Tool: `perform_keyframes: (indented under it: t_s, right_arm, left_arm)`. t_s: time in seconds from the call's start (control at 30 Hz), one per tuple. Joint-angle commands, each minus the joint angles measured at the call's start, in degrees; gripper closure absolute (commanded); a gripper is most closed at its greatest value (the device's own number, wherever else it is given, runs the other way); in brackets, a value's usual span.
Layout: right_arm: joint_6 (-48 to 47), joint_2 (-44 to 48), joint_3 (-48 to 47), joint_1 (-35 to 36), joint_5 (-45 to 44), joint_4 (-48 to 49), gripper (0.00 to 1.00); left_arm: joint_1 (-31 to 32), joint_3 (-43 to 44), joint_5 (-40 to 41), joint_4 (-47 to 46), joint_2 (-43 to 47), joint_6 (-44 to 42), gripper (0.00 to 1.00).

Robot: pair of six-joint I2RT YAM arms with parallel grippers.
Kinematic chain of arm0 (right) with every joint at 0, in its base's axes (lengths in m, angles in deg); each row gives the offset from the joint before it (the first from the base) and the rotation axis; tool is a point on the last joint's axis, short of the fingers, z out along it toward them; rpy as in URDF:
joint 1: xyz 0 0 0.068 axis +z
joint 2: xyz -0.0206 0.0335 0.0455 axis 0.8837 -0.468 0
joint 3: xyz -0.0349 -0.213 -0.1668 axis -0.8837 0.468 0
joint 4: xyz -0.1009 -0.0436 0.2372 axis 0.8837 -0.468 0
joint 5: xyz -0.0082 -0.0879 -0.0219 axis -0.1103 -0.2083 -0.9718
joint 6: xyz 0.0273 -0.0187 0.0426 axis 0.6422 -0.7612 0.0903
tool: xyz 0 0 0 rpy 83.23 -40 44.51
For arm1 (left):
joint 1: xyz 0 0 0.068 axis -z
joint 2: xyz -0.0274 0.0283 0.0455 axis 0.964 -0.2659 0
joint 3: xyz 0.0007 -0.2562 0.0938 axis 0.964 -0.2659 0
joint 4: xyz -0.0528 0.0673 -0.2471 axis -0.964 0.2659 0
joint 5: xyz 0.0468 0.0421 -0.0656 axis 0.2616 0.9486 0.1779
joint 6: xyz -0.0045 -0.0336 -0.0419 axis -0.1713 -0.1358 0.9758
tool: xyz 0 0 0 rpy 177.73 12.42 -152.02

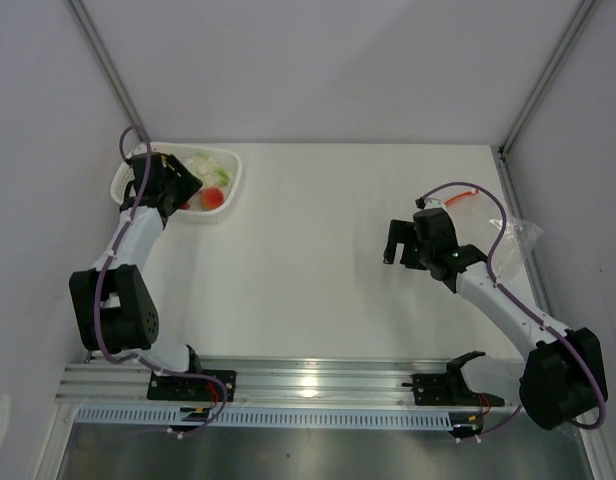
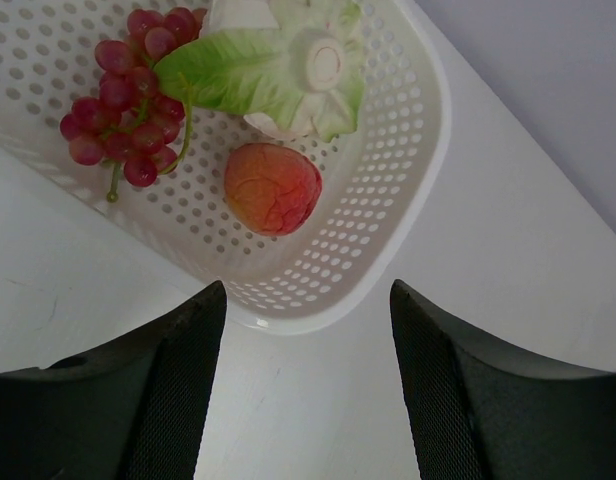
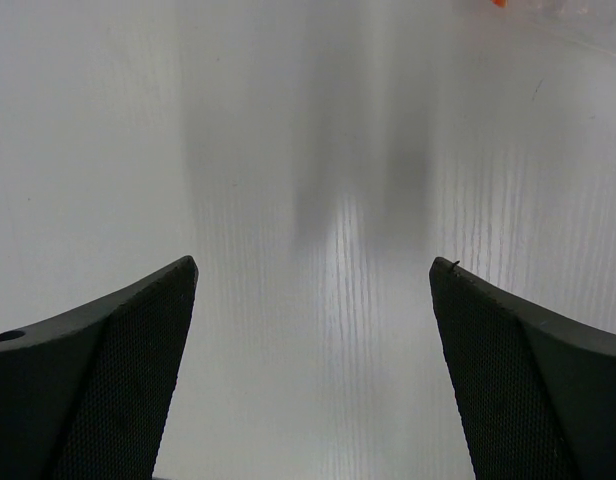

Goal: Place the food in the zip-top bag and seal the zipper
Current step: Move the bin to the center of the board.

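Hovering with the left gripper (image 2: 306, 300) just short of the near corner of the white mesh basket (image 2: 428, 150), at the upper left of the overhead view, fingers parted at a middling width with nothing between them. Looks like the opening step: picking the first piece of food, with none of it bagged yet. Finds all the visible food inside the basket: a red grape bunch (image 2: 128, 95) at the upper left of the left wrist view, a white-and-green leafy vegetable (image 2: 288, 70) at top centre, and a red-orange round fruit (image 2: 272, 188) nearest the fingers, just below the vegetable and apart from the grapes. Cannot confirm a mango in any view. Places the clear zip-top bag (image 1: 513, 235) at the right edge of the overhead view, lying on the white table (image 1: 318, 260) well apart from the basket, with the red-orange zipper (image 1: 458, 200) at its upper left end. Holds the right gripper (image 3: 313, 265) wide open and empty above bare table, just left of the bag. Calls next, most likely, for moving over the left part of the basket, away from the round fruit, which stays where it is; risks clipping the rim or nudging the grapes. Shows no brand, label or readable writing anywhere.
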Motion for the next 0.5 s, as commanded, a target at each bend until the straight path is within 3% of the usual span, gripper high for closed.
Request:
perform_keyframes:
  t_s: [0.0,0.17,0.47]
  right_arm:
    - [-0.6,-2.5,-4.8,0.1,-3.0,-0.4,0.01]
    - [-1.1,-2.1,-3.9,0.0,-2.3,0.5,0.01]
    - [-0.3,-2.4,-4.2,0.0,-3.0,0.6,0.0]
  left_arm:
    - [-1.3,2.9,1.5,-0.9,-2.1,-2.4,0.31]
    - [-2.8,7.5,4.6,1.5,-7.7,-2.7,0.32]
    - [-3.9,18.3,8.6,3.1,-17.8,-5.5,0.46]
